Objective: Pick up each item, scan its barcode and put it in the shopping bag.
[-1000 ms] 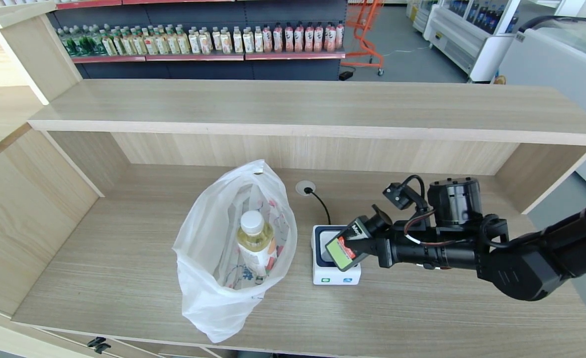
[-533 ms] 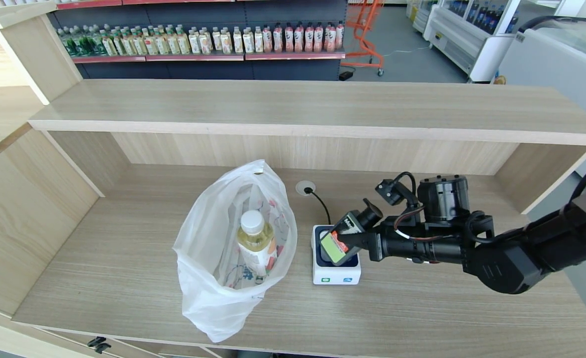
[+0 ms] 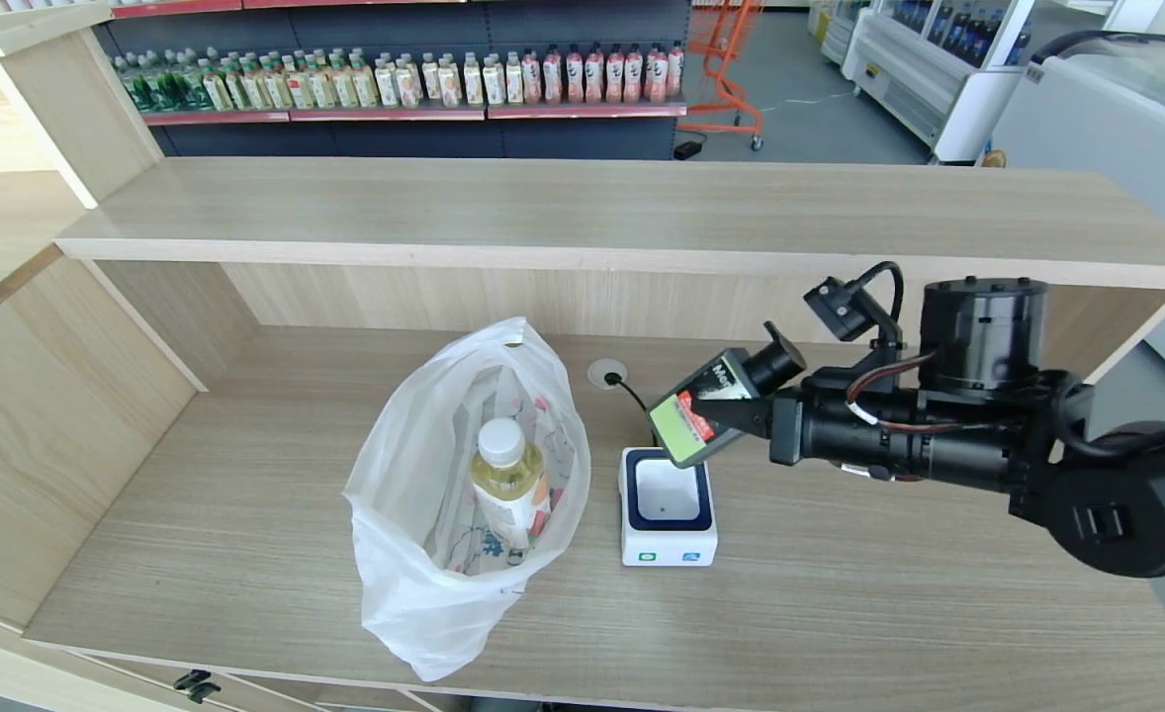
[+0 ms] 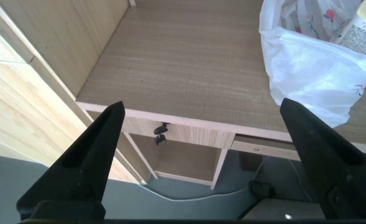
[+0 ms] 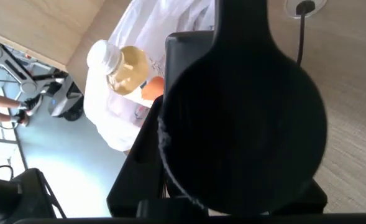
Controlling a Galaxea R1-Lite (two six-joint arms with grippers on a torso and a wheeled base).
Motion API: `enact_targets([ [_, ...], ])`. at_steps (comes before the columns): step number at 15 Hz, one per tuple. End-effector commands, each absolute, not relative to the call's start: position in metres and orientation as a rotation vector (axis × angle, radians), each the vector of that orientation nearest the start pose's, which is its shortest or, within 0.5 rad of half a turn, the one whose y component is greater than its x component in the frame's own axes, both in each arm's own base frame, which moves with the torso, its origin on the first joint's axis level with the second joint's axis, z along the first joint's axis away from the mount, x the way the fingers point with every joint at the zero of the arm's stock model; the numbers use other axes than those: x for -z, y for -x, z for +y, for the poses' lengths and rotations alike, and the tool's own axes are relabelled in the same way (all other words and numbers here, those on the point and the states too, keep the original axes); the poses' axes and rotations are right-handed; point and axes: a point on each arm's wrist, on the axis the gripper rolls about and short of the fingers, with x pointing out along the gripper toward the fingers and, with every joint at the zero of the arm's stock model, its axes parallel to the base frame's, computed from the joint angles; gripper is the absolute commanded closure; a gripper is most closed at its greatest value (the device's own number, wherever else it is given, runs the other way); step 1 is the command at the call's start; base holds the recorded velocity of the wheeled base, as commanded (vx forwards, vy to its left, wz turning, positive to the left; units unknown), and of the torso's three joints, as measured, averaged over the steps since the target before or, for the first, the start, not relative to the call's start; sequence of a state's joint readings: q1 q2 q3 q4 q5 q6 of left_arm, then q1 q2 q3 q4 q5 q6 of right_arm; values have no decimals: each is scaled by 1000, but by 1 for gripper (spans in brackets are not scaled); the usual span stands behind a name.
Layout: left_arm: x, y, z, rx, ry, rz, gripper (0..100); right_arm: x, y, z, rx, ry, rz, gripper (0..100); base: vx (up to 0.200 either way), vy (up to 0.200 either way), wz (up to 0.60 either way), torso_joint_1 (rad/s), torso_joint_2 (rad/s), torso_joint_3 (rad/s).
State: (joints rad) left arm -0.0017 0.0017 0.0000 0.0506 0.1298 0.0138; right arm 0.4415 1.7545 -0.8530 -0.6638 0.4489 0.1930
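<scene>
The right claw (image 3: pixel 741 410) pinches a small dark bottle with a green-and-red label (image 3: pixel 693 427), now raised clear of the white tabletop scanner with a blue rim (image 3: pixel 669 506), toward its 1 o'clock. Half a second ago the bottle hung low over the scanner window. The scan looks done. The white plastic shopping bag (image 3: pixel 414 554), at the scanner's 9 o'clock and holding a pale-tea plastic bottle (image 3: pixel 508 480), seems next.

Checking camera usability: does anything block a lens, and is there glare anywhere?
Right wrist view: the right tool and its bottle block the middle, dark; bag beside. Head view: even light, no glare on the counter.
</scene>
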Motion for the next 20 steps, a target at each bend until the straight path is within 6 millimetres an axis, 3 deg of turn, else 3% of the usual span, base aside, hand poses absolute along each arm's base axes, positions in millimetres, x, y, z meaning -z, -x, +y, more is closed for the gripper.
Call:
enact_targets([
  [1, -70, 23, 3, -128, -17, 53, 0, -219, -243, 128, -873, -161, 197, 100, 0, 0, 0, 0, 0, 0],
  [5, -70, 23, 3, -128, -17, 53, 0, -204, -219, 115, -866, -121, 230, 100, 0, 0, 0, 0, 0, 0],
  [10, -70, 23, 3, -128, -17, 53, 0, -203, -217, 113, -864, -123, 235, 100, 0, 0, 0, 0, 0, 0],
  [13, -70, 23, 3, -129, -16, 53, 0, -201, -219, 113, -860, -127, 242, 100, 0, 200, 0, -4, -1, 5],
  [18, -70, 23, 3, -129, -16, 53, 0, -188, -250, 119, -817, -123, 289, 100, 0, 200, 0, 8, 4, -1],
  [20, -70, 23, 3, -129, -16, 53, 0, -183, -282, 131, -739, -82, 276, 100, 0, 100, 0, 6, 1, 1],
])
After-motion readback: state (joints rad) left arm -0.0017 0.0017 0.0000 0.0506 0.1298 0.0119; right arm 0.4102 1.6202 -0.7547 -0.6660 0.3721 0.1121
